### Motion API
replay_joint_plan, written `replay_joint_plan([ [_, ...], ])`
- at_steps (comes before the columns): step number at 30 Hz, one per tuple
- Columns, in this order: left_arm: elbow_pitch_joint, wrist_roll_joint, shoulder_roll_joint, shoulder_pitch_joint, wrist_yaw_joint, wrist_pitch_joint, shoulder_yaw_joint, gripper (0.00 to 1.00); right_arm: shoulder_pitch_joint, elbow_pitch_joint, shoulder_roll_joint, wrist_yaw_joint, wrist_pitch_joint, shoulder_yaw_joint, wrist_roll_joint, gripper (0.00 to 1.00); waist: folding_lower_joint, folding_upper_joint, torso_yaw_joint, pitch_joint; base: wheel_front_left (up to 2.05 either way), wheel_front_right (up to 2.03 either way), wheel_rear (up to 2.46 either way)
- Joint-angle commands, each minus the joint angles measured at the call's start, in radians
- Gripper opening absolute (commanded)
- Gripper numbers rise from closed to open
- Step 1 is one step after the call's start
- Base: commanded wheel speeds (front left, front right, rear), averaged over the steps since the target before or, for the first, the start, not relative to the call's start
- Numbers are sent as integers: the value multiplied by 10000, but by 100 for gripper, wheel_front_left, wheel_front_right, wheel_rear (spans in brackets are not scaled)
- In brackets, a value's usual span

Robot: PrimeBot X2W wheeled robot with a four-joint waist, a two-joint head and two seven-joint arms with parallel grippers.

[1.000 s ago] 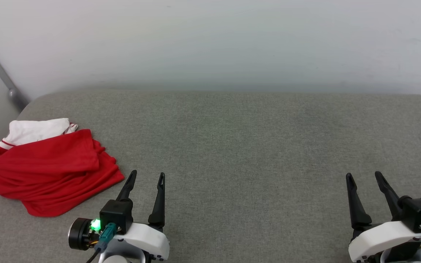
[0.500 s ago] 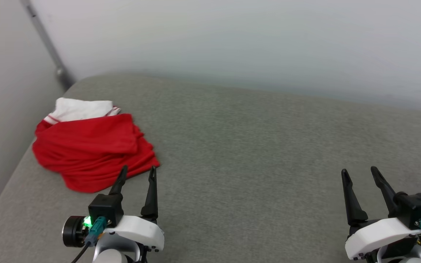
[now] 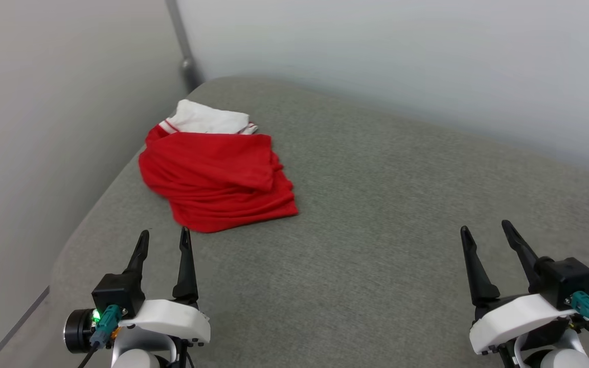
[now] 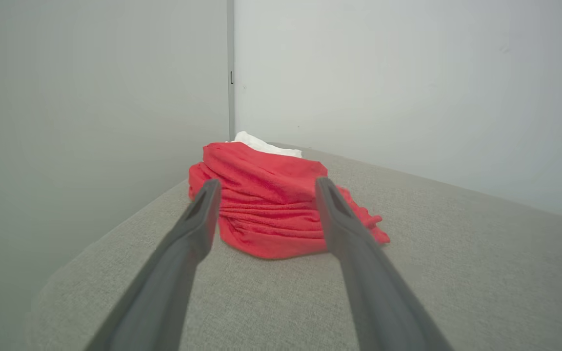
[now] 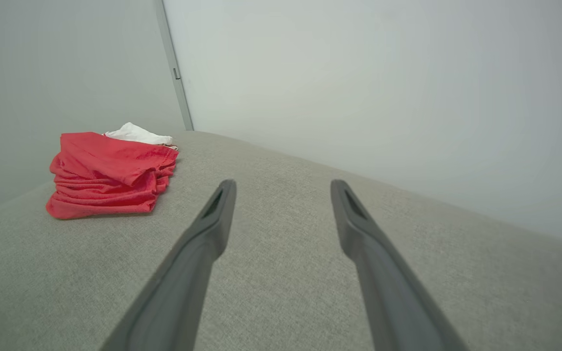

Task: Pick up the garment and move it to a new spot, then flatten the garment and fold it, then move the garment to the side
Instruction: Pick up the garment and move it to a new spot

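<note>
So the garment [image 3: 218, 179] sits crumpled in the far-left corner of the grey woven cushion [image 3: 376, 230]. Its long axis runs from the corner post [image 3: 188, 66] back toward the robot, white sleeve end pointing at the corner. Soft red knit, bunched in ridged folds; can't really tell which side is up. The left gripper [image 3: 164, 231] hovers just short of its near hem, fingers spread, empty. The right gripper [image 3: 484, 226] is well off right, also splayed, empty.

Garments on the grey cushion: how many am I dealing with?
1. A crumpled red fabric shirt with a white sleeve lies near the grey cushion's far left corner, just ahead of the left gripper. Its folds could hide another piece.
</note>
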Motion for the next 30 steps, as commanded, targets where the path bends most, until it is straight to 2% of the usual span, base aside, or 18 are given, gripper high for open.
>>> replay_joint_plan([
  [1, -49, -31, -25, 46, 34, -26, 58, 100, -127, -21, 6, -5, 30, 73, -82, 100, 0, 0, 346, 120, 0, 0, 0],
  [12, -113, 16, -65, 77, 35, -26, 214, 100, -234, 56, 6, -7, 30, 240, -58, 100, 0, 0, 660, 202, 0, 0, 0],
  [21, -92, 89, -63, -265, -11, -26, 406, 100, -353, 79, 6, -7, 105, 438, -16, 100, 0, 0, 266, 353, 0, 0, 0],
  [26, 156, 83, 366, -1240, -199, -22, 610, 100, -666, -93, 6, -7, 232, 588, -88, 100, 0, 0, -278, 820, 0, 0, 0],
  [30, 434, -143, 993, -2498, -377, 494, 960, 100, -992, -279, 3, -7, 389, 711, -227, 100, 0, 0, -846, 1466, 0, 0, 0],
])
